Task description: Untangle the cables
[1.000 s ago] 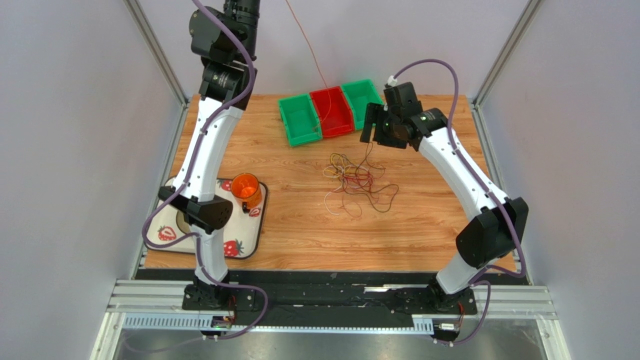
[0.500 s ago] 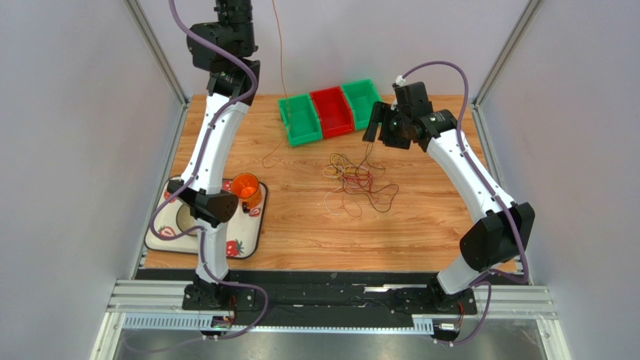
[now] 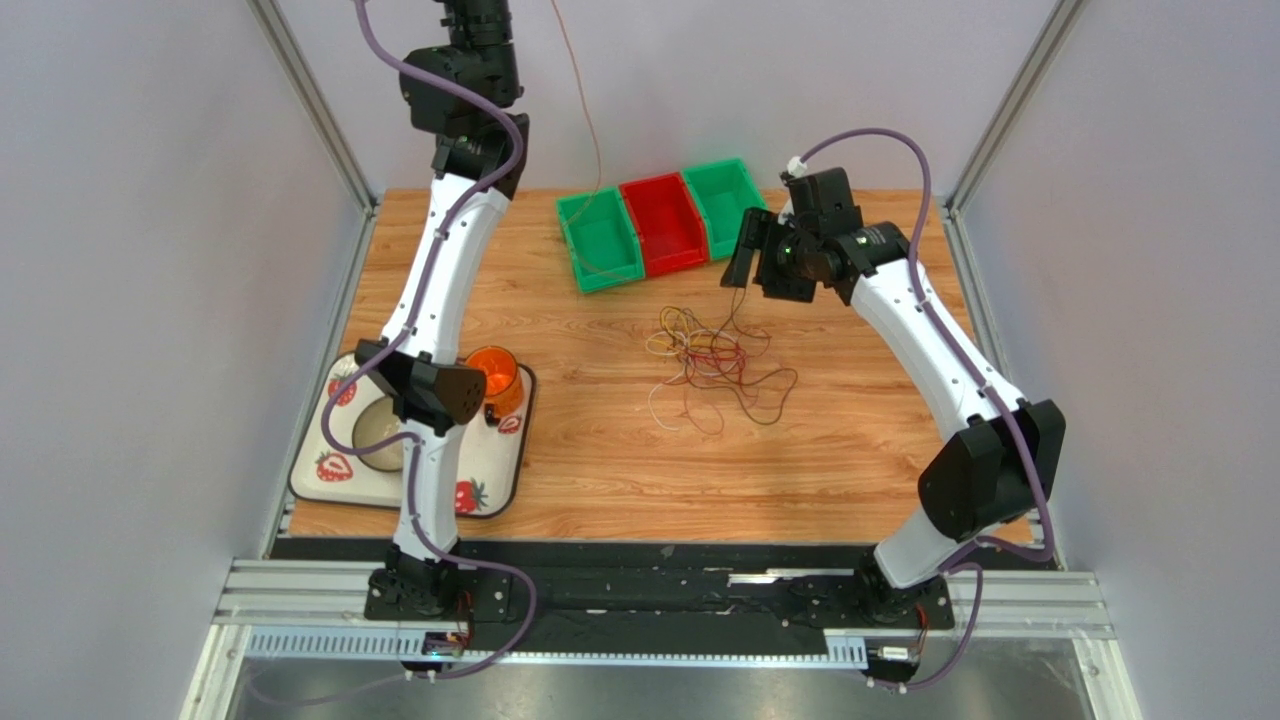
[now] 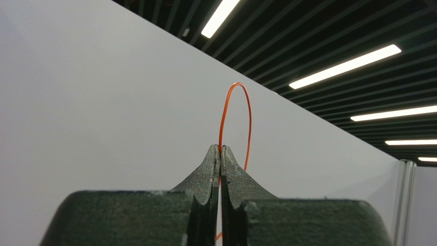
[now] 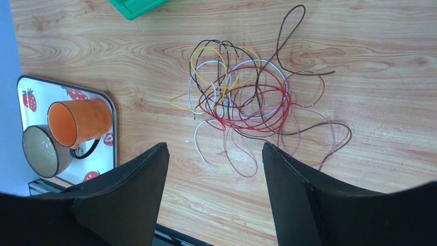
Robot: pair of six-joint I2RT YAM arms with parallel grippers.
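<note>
Cables (image 3: 714, 365) lay in a loose tangle near the middle of the bench (image 3: 601, 450) — red, dark brown, yellow and whitish loops crossing one another, just in front of a row of three bins (image 3: 664, 222), green, red and green. The right jaws hung spread wide above the bench near the bins, apart from the tangle. The left jaws, raised high at the far left, were pressed together on one orange cable (image 4: 236, 83), which arched above their tips and — in the top view — trailed down as a thin strand towards the left green bin. An orange cup (image 3: 493, 378) sat on a strawberry-patterned tray (image 3: 323, 468) at the near left.
</note>
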